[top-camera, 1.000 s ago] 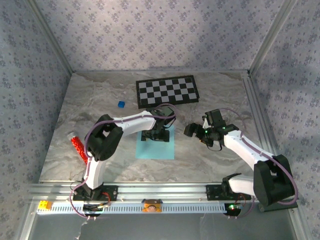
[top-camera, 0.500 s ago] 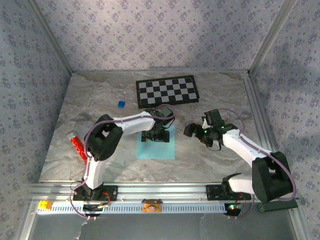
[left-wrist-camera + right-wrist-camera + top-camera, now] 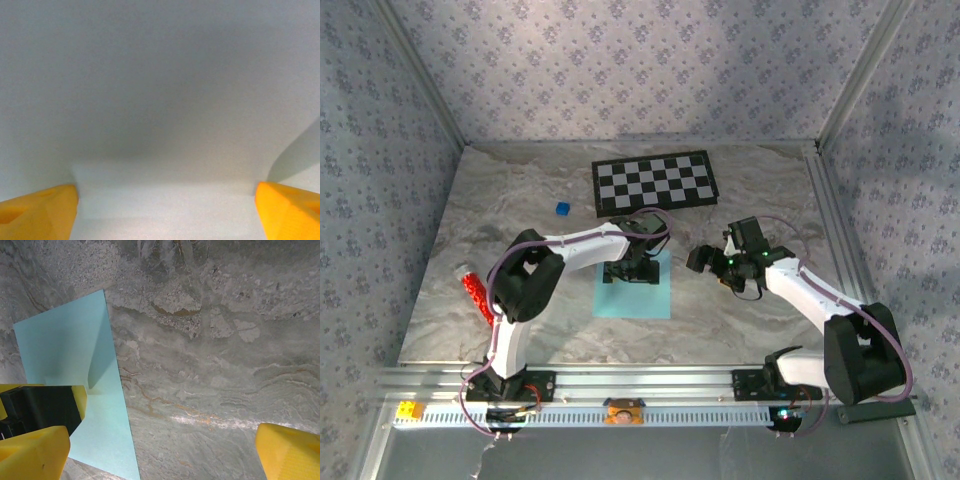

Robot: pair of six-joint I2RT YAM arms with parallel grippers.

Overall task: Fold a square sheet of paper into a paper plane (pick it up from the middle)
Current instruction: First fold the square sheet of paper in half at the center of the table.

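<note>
While the left gripper (image 3: 630,262) stands low over the far half of the square sheet of paper (image 3: 633,292), the sheet lies flat and unfolded near the middle of the marble table (image 3: 520,200), just on the near side of the checkerboard (image 3: 655,182). Left wrist view: the gripper's two yellow fingertips (image 3: 37,212) sit at the lower corners, wide apart, jaws open, with pale blue paper spread between and beyond them; whether the tips touch the sheet cannot be told. The right gripper (image 3: 705,260) hangs just beside the sheet's right edge, above bare table. Right wrist view: its yellow fingertips (image 3: 32,452) are likewise far apart, jaws open, with table and the sheet's right edge showing between them; one black-and-yellow finger of the left gripper stands over the paper and casts a shadow on it. A small dark-blue cube (image 3: 561,208) lies left of the checkerboard, well apart from the sheet. A tube of red contents (image 3: 475,290) lies near the table's left edge.
</note>
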